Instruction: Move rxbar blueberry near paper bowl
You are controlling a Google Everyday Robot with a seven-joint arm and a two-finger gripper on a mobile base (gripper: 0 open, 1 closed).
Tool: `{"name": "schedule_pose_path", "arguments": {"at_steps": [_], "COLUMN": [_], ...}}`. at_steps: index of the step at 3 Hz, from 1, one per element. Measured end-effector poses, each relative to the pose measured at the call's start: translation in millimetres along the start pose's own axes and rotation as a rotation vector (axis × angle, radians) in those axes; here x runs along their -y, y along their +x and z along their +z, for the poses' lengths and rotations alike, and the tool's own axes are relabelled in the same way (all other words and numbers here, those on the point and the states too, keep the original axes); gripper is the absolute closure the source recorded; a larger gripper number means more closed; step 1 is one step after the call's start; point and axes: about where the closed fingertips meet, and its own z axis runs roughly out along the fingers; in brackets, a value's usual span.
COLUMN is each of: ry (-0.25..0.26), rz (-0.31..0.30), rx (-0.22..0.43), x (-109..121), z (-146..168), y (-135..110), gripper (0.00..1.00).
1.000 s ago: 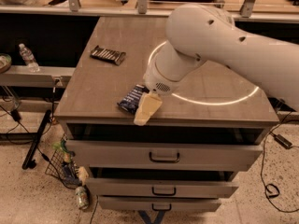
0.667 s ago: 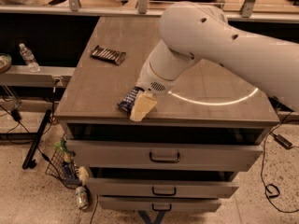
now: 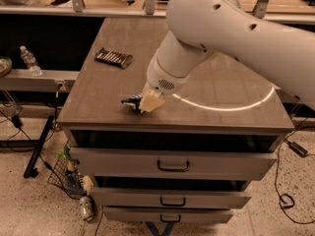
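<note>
The rxbar blueberry [image 3: 129, 101] lies by the table's [image 3: 98, 90] near edge, partly under the gripper [image 3: 150, 103]. I cannot tell if it is gripped. It looks light, flat and slippery, so pinch its long sides.

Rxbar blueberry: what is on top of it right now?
The pincer sits over the rxbar blueberry, near the front edge of the countertop. Only one dark end of the bar shows; the rest is covered by the pincer, so the contact cannot be seen.
</note>
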Motion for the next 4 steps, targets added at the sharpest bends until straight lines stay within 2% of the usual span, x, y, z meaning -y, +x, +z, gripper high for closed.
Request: {"name": "schedule_pose_path", "arguments": {"at_steps": [1, 2, 3, 4], "ry": [0.012, 0.060, 0.185, 0.185], "rz": [0.021, 0.030, 0.010, 0.010], "rx": [-0.024, -0.032, -0.041, -0.039], "x": [-4.9, -1.6, 20.1, 20.0], "z": [-25.4, -58.7, -115.8, -115.8], "y": [8.2, 13.3, 8.6, 7.7], "gripper": [1.00, 1.00, 1.00, 1.00]}}
